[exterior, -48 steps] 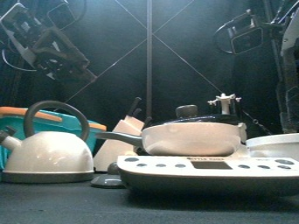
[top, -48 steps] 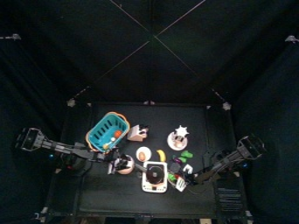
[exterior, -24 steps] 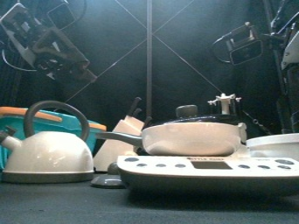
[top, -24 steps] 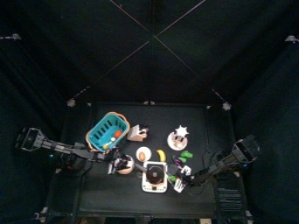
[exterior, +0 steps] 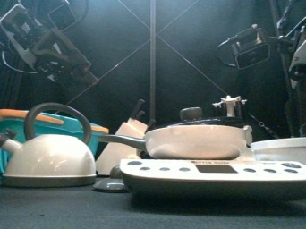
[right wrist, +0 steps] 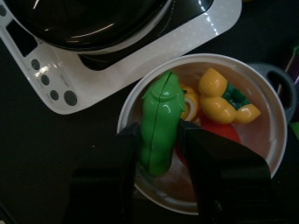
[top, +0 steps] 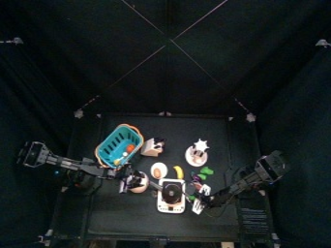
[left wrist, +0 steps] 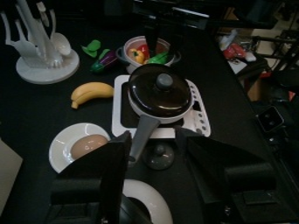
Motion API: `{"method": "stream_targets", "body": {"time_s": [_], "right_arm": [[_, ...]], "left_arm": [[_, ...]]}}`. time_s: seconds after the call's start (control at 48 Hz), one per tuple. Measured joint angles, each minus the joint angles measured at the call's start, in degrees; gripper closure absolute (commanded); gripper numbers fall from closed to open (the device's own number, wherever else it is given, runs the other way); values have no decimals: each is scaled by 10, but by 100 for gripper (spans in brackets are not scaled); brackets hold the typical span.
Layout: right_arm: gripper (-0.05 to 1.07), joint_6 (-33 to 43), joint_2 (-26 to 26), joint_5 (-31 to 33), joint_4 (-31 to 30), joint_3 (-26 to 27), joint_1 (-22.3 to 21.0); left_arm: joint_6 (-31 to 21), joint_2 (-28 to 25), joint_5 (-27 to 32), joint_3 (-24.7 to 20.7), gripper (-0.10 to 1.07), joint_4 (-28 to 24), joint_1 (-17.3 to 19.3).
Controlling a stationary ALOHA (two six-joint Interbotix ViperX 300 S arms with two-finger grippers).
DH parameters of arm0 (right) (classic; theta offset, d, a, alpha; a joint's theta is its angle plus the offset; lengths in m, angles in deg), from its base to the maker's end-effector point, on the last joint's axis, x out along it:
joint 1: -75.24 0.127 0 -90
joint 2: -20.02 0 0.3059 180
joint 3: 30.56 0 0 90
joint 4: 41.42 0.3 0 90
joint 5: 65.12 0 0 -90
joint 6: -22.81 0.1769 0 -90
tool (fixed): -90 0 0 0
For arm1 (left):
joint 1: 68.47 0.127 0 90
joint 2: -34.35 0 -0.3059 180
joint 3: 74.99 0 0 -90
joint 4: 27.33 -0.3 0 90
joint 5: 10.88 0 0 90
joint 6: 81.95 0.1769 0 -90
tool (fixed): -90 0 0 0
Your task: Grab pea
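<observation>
Jaws, left: released and empty on the left gripper point(left wrist: 155, 149), which hangs at about nine o'clock on the table as seen from above, over the white kettle point(exterior: 48, 152). This arm rests.
Jaws, right: parted on the right gripper point(right wrist: 163, 136), one on each side of the pea pod's lower end. I cannot tell whether either one is touching it.
Basket: the teal basket point(top: 118, 143) sits at ten o'clock, well apart from the work.
Stove and pan: the white toy stove sits at six o'clock with the lidded pan point(right wrist: 93, 22) on it, just beside the bowl.
Bowl: the white bowl point(right wrist: 263, 149) sits at about five o'clock, under the right gripper.
Pea pod: the green pea pod point(right wrist: 162, 109) lies in the bowl along the rim nearest the stove. A yellow toy piece point(right wrist: 216, 96) lies beside it, with something red underneath.
Step in hand: my judgement is that this is the end of the reach. The right gripper is lined up across the pod and the grasp is not yet made.
Next move: close the jaws squarely on the pod, then lift straight up out of the bowl.
Care needed: the pod is smooth and rounded, so an off-centre pinch may squirt it sideways. The bowl rim and the yellow piece are close, and a jaw could catch either one.
</observation>
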Motion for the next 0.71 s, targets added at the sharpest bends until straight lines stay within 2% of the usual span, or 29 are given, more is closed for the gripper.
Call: {"method": "stream_targets", "body": {"time_s": [0.146,0.333,0.708], "right_arm": [[48,-1,0,1,-4,2,-1],[48,-1,-5,22,-9,6,-2],[48,-2,-64,87,-30,10,-3]], "left_arm": [[0,1,0,0,15,0,0],[0,1,0,0,15,0,1],[-1,1,0,0,15,0,0]]}}
